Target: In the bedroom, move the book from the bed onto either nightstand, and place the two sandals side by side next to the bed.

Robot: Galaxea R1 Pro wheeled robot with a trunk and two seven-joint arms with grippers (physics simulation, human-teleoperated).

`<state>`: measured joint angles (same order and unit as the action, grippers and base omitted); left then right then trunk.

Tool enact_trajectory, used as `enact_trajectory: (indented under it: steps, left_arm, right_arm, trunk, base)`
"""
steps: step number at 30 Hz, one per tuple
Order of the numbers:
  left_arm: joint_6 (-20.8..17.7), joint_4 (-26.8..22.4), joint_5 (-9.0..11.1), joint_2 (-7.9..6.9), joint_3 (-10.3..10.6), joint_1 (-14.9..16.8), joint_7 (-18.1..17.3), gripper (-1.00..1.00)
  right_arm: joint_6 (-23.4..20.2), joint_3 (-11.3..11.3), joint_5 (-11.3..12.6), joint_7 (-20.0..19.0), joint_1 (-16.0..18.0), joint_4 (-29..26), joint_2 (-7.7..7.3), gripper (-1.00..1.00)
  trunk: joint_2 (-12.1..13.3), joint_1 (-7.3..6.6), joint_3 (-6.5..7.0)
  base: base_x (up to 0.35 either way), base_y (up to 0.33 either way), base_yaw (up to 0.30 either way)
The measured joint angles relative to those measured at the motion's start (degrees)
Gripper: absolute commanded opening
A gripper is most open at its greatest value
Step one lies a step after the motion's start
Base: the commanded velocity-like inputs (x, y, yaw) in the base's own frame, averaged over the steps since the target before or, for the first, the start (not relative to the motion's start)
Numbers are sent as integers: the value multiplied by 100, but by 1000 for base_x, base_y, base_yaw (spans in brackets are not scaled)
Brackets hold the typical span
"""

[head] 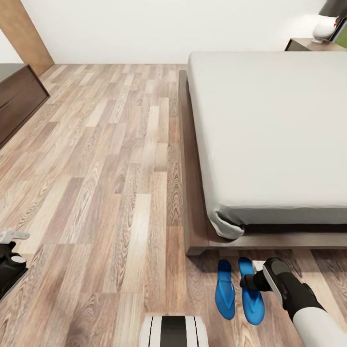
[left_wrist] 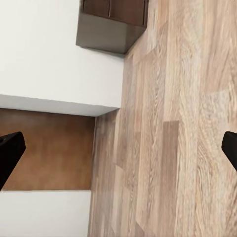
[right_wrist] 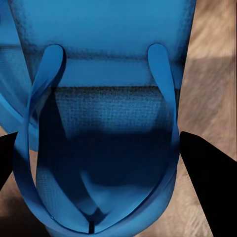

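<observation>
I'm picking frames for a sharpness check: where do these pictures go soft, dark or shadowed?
Head view: even, flat light, a dark shadow band under the mattress edge, and both sandals crisp. Right wrist view: the sandal sits very close, its weave grainy and soft, with a dark shadow across the footbed between the fingertips. Left wrist view: floor grain slightly smeared, no glare.

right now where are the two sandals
In the head view the two sandals lie side by side on the wood floor just off the near corner of the bed, with the right gripper over the right-hand one.
</observation>
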<state>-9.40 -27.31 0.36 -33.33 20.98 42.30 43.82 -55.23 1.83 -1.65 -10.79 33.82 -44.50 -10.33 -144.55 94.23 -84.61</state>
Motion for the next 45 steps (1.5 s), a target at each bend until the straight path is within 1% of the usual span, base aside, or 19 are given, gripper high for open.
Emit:
enact_trajectory:
  steps: [16, 35, 38, 43, 45]
  left_arm:
    - [-2, 3, -35, -5, -1, 2, -6, 100]
    - [13, 3, -36, -15, -8, 1, -6, 100]
    - [13, 3, -35, -16, -9, -5, -10, 100]
    - [13, 3, -36, -17, -9, -7, -11, 100]
    - [13, 3, -35, -19, -10, -7, -13, 100]
  right_arm:
    - [1, 0, -3, 0, 0, 0, -1, -100]
    - [1, 0, -2, 5, 0, 2, -5, -100]
    - [3, 6, -3, 8, 0, 3, -6, -100]
    - [8, 8, 0, 9, 17, 4, -12, -100]
    - [10, 28, -5, 14, 32, 8, -16, -100]
  trunk:
    - [0, 0, 0]
    - [0, 0, 0]
    - [-4, 8, -66]
    - [-4, 8, -66]
    - [-6, 14, -110]
  base:
    - [4, -48, 0]
    - [0, -4, 0]
    - [0, 0, 0]
    - [0, 0, 0]
    - [0, 0, 0]
